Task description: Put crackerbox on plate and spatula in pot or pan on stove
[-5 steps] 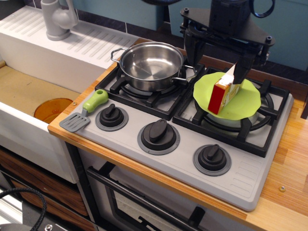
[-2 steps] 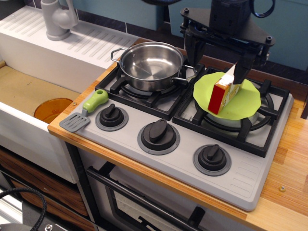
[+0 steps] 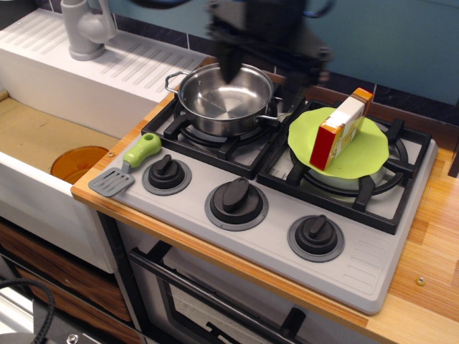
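A: A toy kitchen with a teal back wall: a wooden counter carries the stove, and a sink with a grey tap sits off to one side.

B: And the box?

A: The box lies on the plate, leaning on one long edge, red end toward the front. The plate rests on the burner grate farthest from the sink. Nothing touches the box.

B: So that half looks done?

A: I'd judge so. The spatula is what remains. It lies at the stove's front corner nearest the sink, grey blade outward over the counter edge, green handle just beside the nearest knob.

B: The pot?

A: The pot stands empty on the burner behind that knob, apart from the spatula.

B: Where's the gripper?

A: The gripper is a dark blur above the pot's far rim. It carries nothing I can see; whether its jaws are parted or closed, I cannot tell.

B: Next move?

A: Probably travel to the spatula, come down on the stubby handle, pinch across it, lift clear of the knob, then release inside the pot. An orange disc in the sink is no part of this.
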